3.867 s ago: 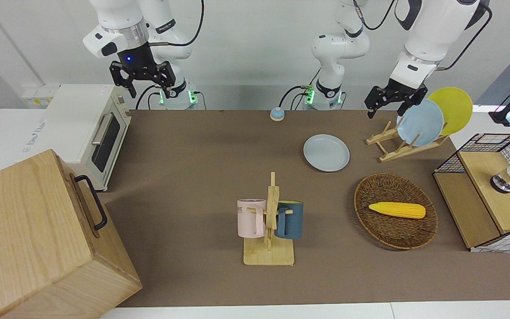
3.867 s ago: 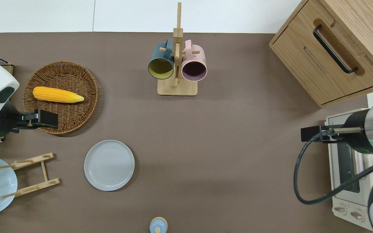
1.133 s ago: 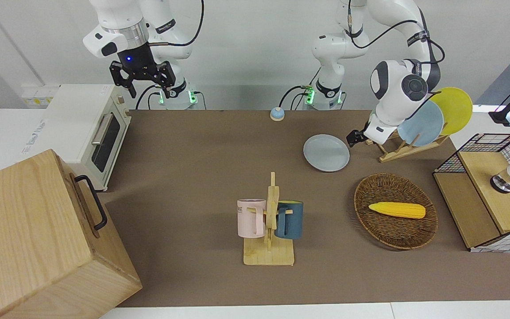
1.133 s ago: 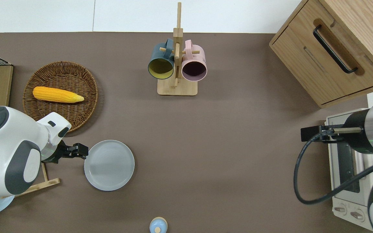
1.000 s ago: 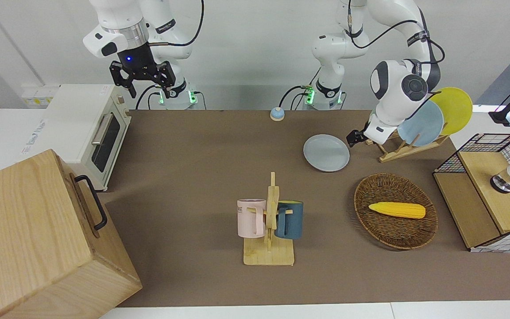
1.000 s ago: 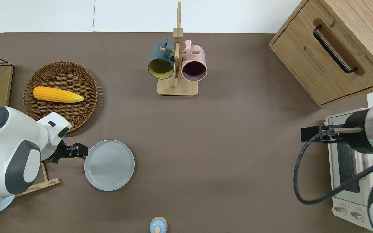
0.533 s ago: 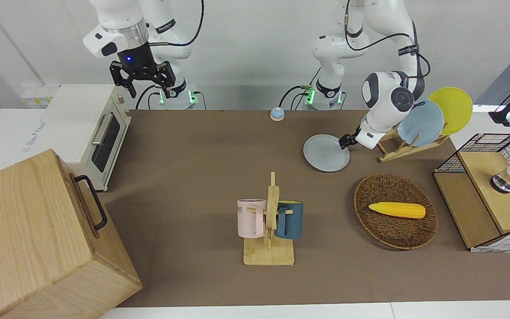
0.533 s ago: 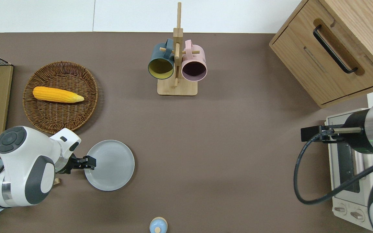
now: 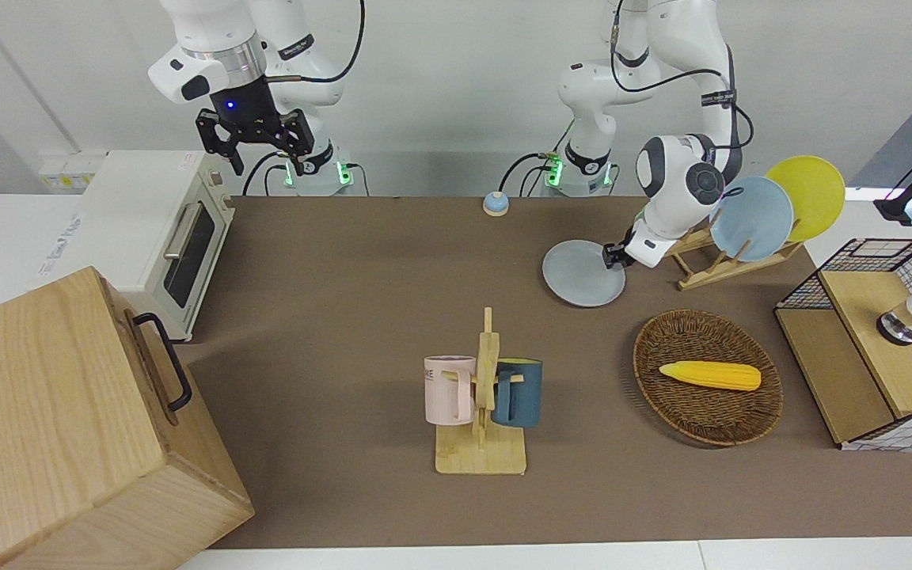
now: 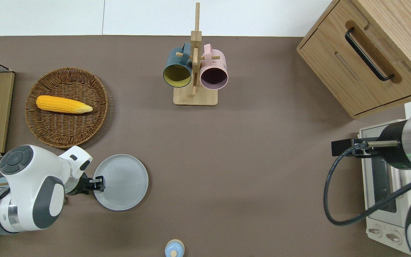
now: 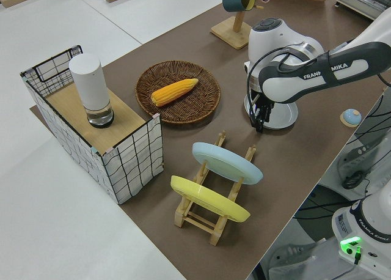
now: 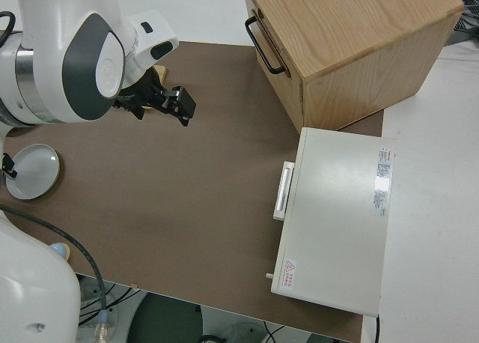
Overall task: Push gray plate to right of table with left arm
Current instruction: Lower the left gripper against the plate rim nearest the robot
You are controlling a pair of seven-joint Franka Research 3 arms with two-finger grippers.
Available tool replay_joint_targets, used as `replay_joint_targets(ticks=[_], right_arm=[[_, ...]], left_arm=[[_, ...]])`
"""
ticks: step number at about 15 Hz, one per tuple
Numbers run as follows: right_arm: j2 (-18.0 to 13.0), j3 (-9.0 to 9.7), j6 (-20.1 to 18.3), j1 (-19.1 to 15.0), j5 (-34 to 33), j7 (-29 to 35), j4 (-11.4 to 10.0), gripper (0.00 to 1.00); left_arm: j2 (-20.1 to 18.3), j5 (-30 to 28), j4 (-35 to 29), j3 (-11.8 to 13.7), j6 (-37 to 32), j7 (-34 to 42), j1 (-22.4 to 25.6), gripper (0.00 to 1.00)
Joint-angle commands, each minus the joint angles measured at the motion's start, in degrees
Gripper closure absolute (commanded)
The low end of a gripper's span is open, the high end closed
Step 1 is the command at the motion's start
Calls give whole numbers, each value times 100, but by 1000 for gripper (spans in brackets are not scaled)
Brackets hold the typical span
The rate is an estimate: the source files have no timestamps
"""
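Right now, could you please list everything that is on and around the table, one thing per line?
table: 1, brown.
gray plate: 1, flat on table, near left arm's end.
dish rack: 1, wooden, beside gray plate.
blue plate: 1, in rack.
yellow plate: 1, in rack.
basket: 1, brown wicker, farther out than gray plate.
corn: 1, yellow, in basket.
mug stand: 1, wooden, mid-table.
mugs: pink, dark blue, on stand.
knob: 1, blue, at robots' edge.
cabinet: 1, wooden.
oven: 1, white.
wire crate: 1, holding white cylinder.
left gripper: at gray plate's rim.
right gripper: parked.
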Motion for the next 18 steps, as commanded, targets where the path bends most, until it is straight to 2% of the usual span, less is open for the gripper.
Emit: replay_joint_targets(ticks=[1, 2, 3, 8, 12, 18], right_arm=[[-157, 83, 2, -139, 123, 58, -156, 5], [-157, 83, 2, -139, 123, 58, -156, 5], [-157, 83, 2, -139, 123, 58, -156, 5], [-157, 83, -7, -139, 123, 67, -156, 5], [-157, 83, 2, -139, 123, 58, -156, 7], [-157, 83, -7, -139, 123, 58, -156, 5]], left_arm=[[-154, -95, -178, -66, 148, 79, 89, 773], [-154, -95, -178, -66, 148, 71, 80, 866], [-154, -95, -178, -66, 139, 62, 71, 904], [-145, -103, -178, -66, 183, 35, 63, 971], [-154, -95, -187, -101, 183, -148, 45, 1000], [-145, -296, -187, -452, 192, -553, 36, 1000]])
